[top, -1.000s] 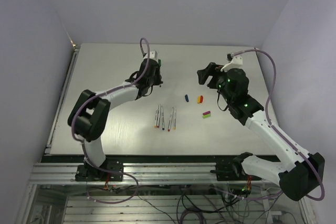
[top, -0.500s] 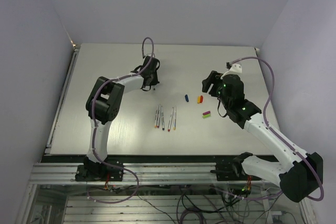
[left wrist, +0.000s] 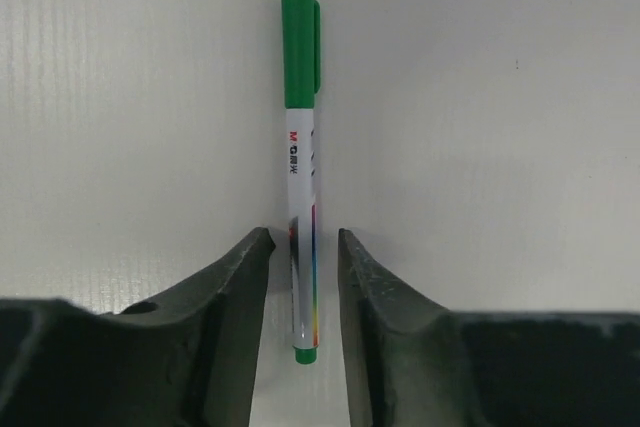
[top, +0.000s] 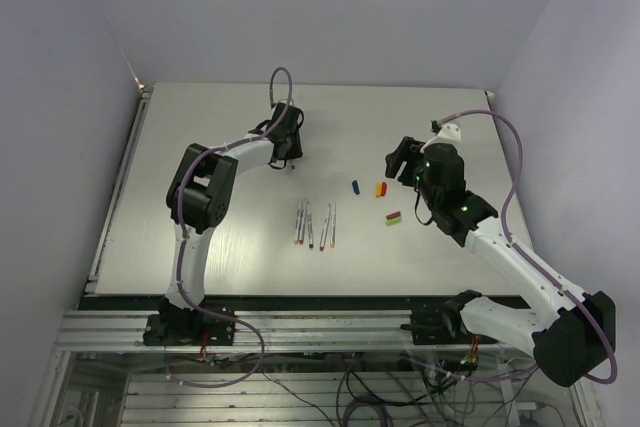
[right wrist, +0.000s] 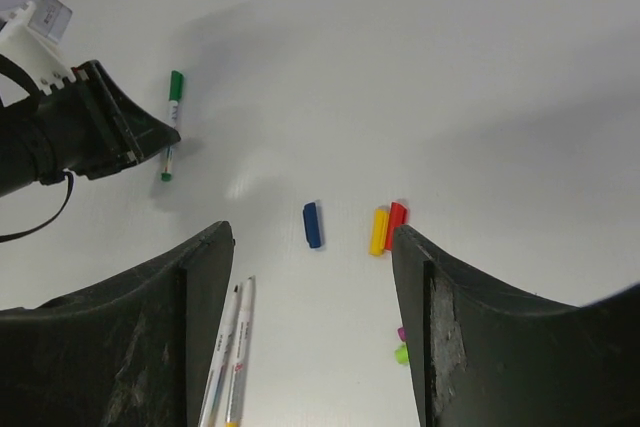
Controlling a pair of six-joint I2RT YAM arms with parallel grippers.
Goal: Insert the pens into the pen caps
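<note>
The left hand (left wrist: 303, 242) is sitting open around the green pen (left wrist: 301, 147), not touching it. That pen is lying on the tabletop (left wrist: 500, 97) with its cap on, so it is looking done. The right hand (right wrist: 310, 247) is hanging open over the loose caps (right wrist: 379, 231). Five pens (top: 315, 225) are lying in a row. Next, I think, a hand is needing to pinch one thin pen.

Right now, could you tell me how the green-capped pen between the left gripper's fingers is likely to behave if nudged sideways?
The green-capped pen is a thin round barrel lying flat on the smooth table, so it would probably roll, though the cap's clip may check it. It looks stiff and light, probably plastic, so it should lift without sagging.
</note>
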